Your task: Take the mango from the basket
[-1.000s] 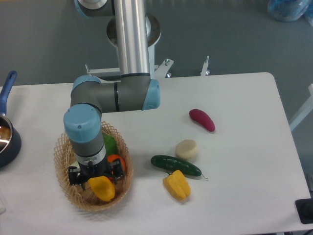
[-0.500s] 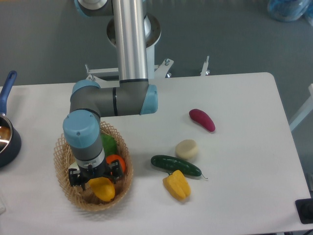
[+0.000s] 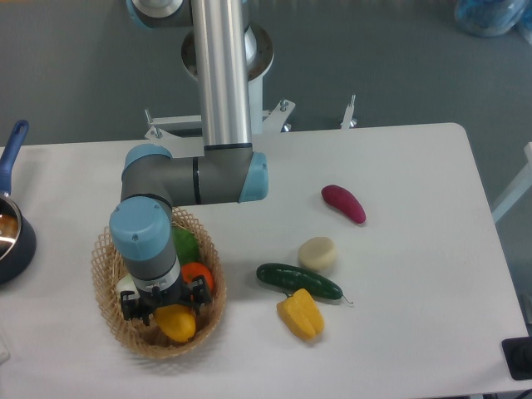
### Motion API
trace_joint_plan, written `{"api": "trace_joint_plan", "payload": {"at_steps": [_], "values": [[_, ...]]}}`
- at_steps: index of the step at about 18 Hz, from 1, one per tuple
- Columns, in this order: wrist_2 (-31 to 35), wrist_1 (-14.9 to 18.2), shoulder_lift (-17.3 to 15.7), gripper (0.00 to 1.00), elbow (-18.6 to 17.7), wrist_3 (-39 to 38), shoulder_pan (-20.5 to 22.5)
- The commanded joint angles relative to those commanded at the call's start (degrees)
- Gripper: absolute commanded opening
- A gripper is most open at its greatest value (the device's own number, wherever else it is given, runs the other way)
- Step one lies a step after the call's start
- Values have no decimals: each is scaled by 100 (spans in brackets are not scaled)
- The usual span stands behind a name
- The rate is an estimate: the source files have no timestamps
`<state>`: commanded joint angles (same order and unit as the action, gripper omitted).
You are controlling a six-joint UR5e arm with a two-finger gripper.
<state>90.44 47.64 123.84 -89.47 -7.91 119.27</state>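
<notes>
The woven tan basket (image 3: 106, 287) sits at the front left of the table. Inside it lies the yellow mango (image 3: 176, 322), with a round orange (image 3: 198, 275) and a green fruit (image 3: 184, 244) behind it. My gripper (image 3: 164, 312) points straight down into the basket, directly over the mango's upper end, and its black fingers stand on either side of the fruit. The arm's wrist hides the fingertips and part of the mango, so I cannot make out whether the fingers touch it.
On the table to the right lie a yellow bell pepper (image 3: 301, 314), a dark green cucumber (image 3: 298, 281), a pale round item (image 3: 317, 253) and a magenta eggplant (image 3: 343, 204). A dark pan (image 3: 12, 235) with a blue handle sits at the left edge.
The wrist has sunk lower into the basket, covering more of the mango. The fruits have not visibly shifted.
</notes>
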Motion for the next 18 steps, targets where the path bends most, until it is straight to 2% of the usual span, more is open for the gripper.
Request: {"api": "trace_joint_plan", "payload": {"at_steps": [3,6,12,15,18], "values": [[18,9,-9,55,9,17,0],[35,61,-35,41,140,26,9],[123,114,-430,41,167,377,35],[141,202,-676,41,158,1297,184],[141,202,-957,41,184,1748,430]]}}
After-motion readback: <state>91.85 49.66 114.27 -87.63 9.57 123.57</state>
